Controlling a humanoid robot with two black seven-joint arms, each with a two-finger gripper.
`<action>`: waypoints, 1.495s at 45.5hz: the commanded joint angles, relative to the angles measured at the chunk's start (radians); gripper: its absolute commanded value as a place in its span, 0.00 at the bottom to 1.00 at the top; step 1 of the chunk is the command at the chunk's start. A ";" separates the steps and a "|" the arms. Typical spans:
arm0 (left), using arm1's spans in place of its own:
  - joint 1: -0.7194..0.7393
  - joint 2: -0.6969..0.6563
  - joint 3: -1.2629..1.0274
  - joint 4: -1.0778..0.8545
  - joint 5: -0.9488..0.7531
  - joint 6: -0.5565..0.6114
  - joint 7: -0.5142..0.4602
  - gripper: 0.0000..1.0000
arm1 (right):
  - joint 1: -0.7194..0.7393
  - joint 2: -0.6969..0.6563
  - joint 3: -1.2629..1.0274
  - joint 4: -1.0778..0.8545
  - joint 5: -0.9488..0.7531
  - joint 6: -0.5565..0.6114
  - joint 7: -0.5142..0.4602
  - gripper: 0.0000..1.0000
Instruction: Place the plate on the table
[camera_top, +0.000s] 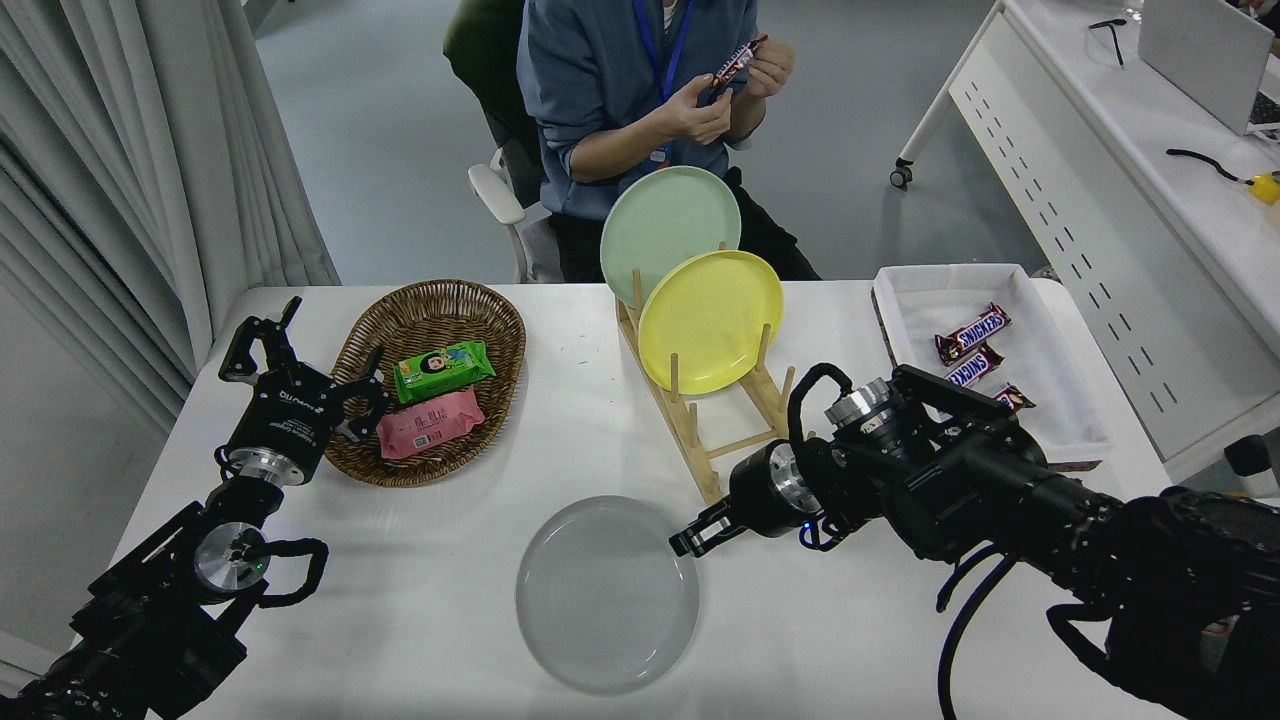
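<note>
Head view: the right gripper (688, 541) pinches the right rim of the grey plate (605, 592), low over the near table (450, 600). Just behind stands a wooden rack (712, 430) with 2 plates. Right, a tray (1040, 400) holds SNICKERS bars (972, 334). The left gripper (290, 365), fingers spread, is parked beside a wicker basket (400, 320).

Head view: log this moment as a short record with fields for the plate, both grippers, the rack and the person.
plate: grey plate, near the front edge of the white table
right gripper: right gripper shut on the grey plate's right rim
left gripper: left gripper open, parked beside the wicker basket
rack: wooden rack holds the yellow plate and the green plate
person: hand holding a candy bar
</note>
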 joint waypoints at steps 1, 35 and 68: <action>0.000 0.000 0.000 -0.001 -0.001 0.000 0.001 1.00 | 0.013 0.000 -0.073 0.027 0.002 0.000 -0.070 0.00; 0.000 0.000 0.000 -0.001 0.000 0.000 0.001 1.00 | 0.043 -0.008 -0.100 -0.019 0.045 0.000 -0.081 0.00; -0.001 0.000 0.000 0.001 -0.001 0.000 0.000 1.00 | 0.022 0.000 -0.021 -0.142 -0.015 0.000 -0.070 0.00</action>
